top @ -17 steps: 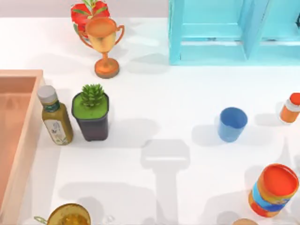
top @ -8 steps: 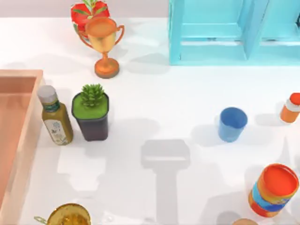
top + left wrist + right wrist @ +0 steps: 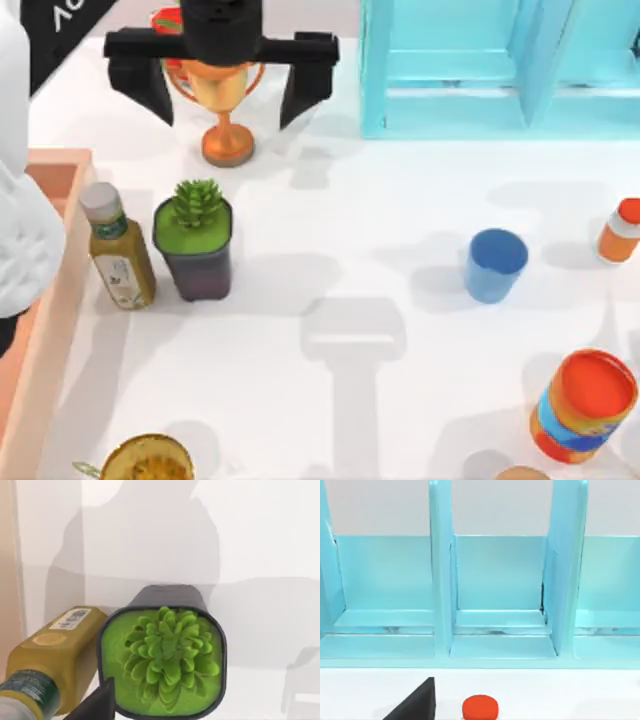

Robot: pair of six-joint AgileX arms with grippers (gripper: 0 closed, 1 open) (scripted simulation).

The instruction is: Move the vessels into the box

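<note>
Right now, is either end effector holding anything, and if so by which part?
Nothing is held. The left end effector hangs open over the potted succulent, its fingers apart on either side, gripping nothing. The light blue cup stands untouched.

The white worktop (image 3: 400, 230) carries a blue cup (image 3: 495, 264), potted succulent (image 3: 195, 238), bottle (image 3: 117, 246), trophy (image 3: 223, 98), can (image 3: 584, 404), shelf unit (image 3: 500, 65), box (image 3: 45, 300) and perhaps a small orange-capped bottle (image 3: 620, 230).

Rendered simulation tabletop scene, no real room shown: plain white table (image 3: 400, 220) scattered with unrelated props, such as turquoise shelf unit (image 3: 500, 65), golden trophy (image 3: 222, 95), potted succulent (image 3: 195, 240), sauce bottle (image 3: 118, 248).
</note>
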